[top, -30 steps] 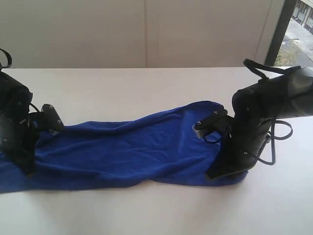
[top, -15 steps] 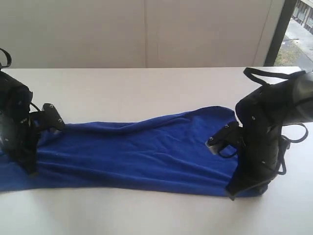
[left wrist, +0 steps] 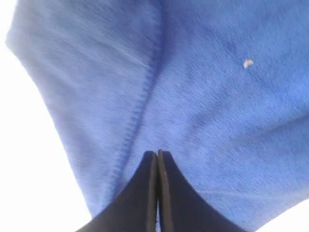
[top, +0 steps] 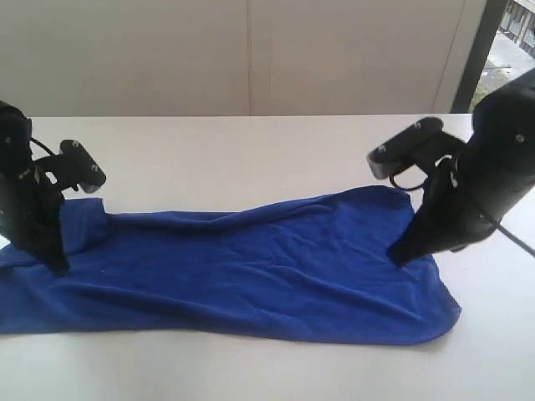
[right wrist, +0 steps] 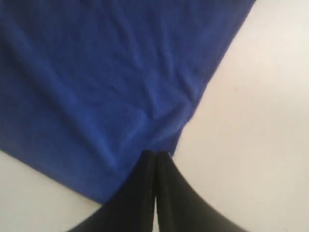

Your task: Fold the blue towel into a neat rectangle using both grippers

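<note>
At the left end of the desk [top: 251, 142], the left gripper [top: 57, 266] points steeply down toward the blue towel [top: 251, 267]. Its black body leans over the cloth's left end. Just beside it, a flap of the towel stands raised above the flat part. In the left wrist view, the jaws [left wrist: 158, 153] are nearly closed. The stitched hem of the towel [left wrist: 193, 87] passes to the left of their tips, and they are above the cloth. A small white fleck [left wrist: 247, 63] sits on the fabric, well away from the tips.

Across the middle, the towel lies stretched lengthwise on the desk, mostly flat with shallow creases. Its near edge is close to the front of the desk.

Toward the right, the right gripper [top: 399, 256] slants down toward the towel's right end, near the far corner. In the right wrist view, its jaws [right wrist: 155, 153] are closed tight above the cloth's edge. Folds in the towel [right wrist: 96, 72] show beyond the tips, and bare desk [right wrist: 251, 121] lies alongside. A window [top: 512, 50] shows at the far right, behind the desk.
</note>
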